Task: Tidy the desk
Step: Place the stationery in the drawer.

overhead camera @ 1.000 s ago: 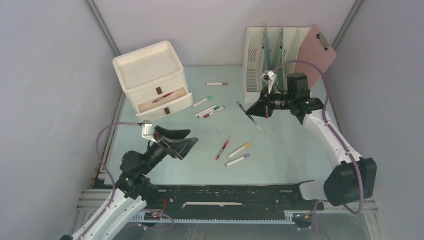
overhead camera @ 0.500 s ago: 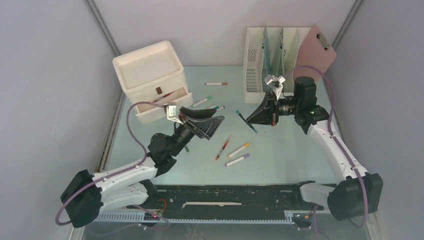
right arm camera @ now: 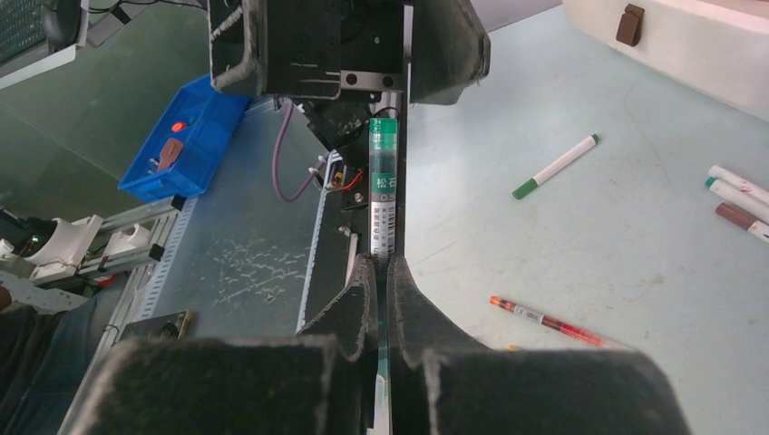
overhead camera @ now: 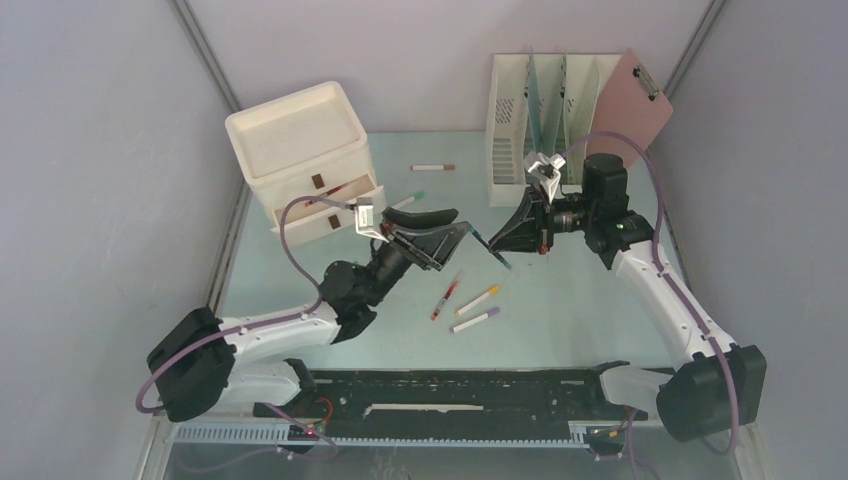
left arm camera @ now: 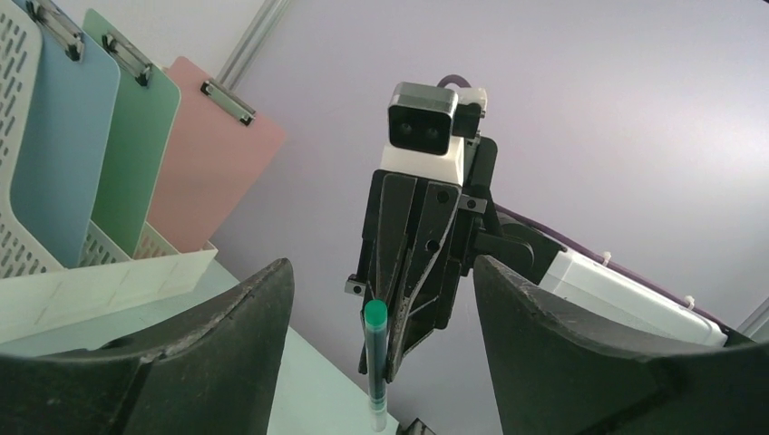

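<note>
While my right gripper (right arm camera: 383, 265) pinches the green-capped pen (right arm camera: 383, 186) above the desk (overhead camera: 560, 310), my left gripper (overhead camera: 461, 222) stands wide. Its fingers sit either side of the cap, not touching it. I read this as a handover, with the tidying barely begun: only one drawer pen (overhead camera: 330, 192) lies in the open drawer (overhead camera: 322, 216).

Nine lie loose:
- **Below the grippers, towards me:** a loose red pen (overhead camera: 446, 296), a yellow marker (overhead camera: 478, 299) and a purple marker (overhead camera: 475, 320).
- **Under my left gripper:** three clustered markers (right arm camera: 739, 195) and a lone green-ended one.
- **Beyond it:** a green marker (right arm camera: 555, 167) and a brown-capped marker (overhead camera: 433, 167).

Three clipboards (left arm camera: 122, 145) stand behind the right gripper.
</note>
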